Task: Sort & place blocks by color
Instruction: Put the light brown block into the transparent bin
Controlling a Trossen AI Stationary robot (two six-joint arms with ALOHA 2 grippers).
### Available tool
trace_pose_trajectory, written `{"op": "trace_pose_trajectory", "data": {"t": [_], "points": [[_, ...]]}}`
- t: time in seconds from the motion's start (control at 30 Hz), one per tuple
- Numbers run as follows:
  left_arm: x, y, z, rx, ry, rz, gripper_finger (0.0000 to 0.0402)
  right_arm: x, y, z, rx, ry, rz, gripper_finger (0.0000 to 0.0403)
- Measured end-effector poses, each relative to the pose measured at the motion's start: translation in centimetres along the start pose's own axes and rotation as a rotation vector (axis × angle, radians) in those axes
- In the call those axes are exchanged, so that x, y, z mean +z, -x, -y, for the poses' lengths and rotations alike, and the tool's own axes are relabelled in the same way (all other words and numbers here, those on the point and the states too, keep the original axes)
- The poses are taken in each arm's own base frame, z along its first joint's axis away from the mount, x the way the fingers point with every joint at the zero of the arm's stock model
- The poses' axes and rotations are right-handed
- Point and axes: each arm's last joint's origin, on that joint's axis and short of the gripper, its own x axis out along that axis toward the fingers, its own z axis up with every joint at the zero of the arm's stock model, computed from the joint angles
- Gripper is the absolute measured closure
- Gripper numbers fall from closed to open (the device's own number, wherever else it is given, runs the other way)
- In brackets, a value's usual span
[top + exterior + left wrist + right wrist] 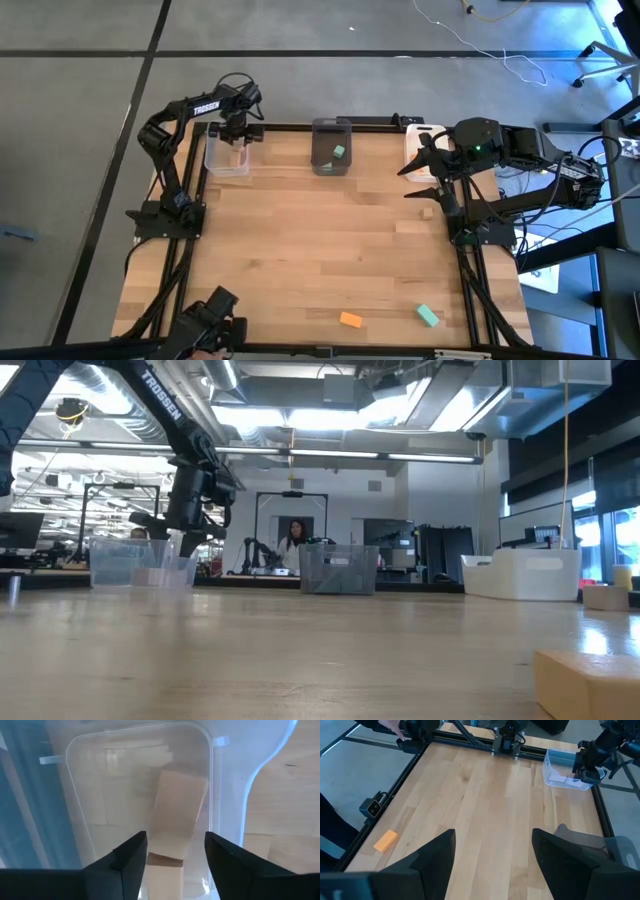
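My left gripper [236, 140] is open and hangs over the clear bin [227, 155] at the table's far left. In the left wrist view its fingers stand on either side of pale tan blocks [176, 817] lying in that bin. My right gripper [425, 168] is open at the far right, in front of the white bin [418, 140], and holds nothing. A teal block [339, 152] lies in the grey bin [331, 146]. On the table lie an orange block [350, 319], a teal block [428, 315] and a small tan block [427, 211].
The three bins stand in a row along the far edge. A black frame rail [470, 270] borders the table. The loose orange and teal blocks lie near the near edge, with bare wood [320, 240] in the middle. A person [295, 542] stands in the room behind.
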Motion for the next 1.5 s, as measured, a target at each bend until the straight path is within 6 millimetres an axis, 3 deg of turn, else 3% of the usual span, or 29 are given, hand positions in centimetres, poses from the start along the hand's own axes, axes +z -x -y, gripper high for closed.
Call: {"op": "trace_pose_trajectory", "data": {"t": [0.2,0.33,0.43,0.57,0.77,0.93,1.27,1.5], "points": [[-0.3,0.4,-0.1,-0.012,-0.031,-0.013,0.0205,0.0,0.0,0.0,0.001,-0.015,0.0,0.014],[-1.2,2.8,-0.1,-0.031,-0.111,0.057,0.0204,0.0,0.0,0.0,0.002,-0.065,0.0,0.014],[-2.6,5.9,0.1,-0.081,-0.193,0.148,0.0203,0.0,0.0,0.0,0.003,-0.091,-0.002,0.014],[-6.0,10.5,0.7,-0.166,-0.321,0.291,0.0203,-0.3,0.0,-0.1,0.006,-0.144,-0.03,0.014],[-13.2,16.7,1.2,-0.361,-0.512,0.495,0.0203,-1.3,0.0,-0.2,-0.011,-0.379,-0.136,0.014],[-18.3,19.7,1.4,-0.553,-0.62,0.584,0.0202,-1.5,-0.3,-0.1,-0.047,-0.517,-0.176,0.014],[-24.5,21.4,2.5,-0.743,-0.875,0.599,0.0202,-1.8,-1.7,0.2,-0.1,-0.685,-0.228,0.014],[-27.3,21.4,3.0,-0.767,-1.072,0.594,0.0202,-4.8,-4.0,0.7,-0.394,-0.895,-0.471,0.014]]}}
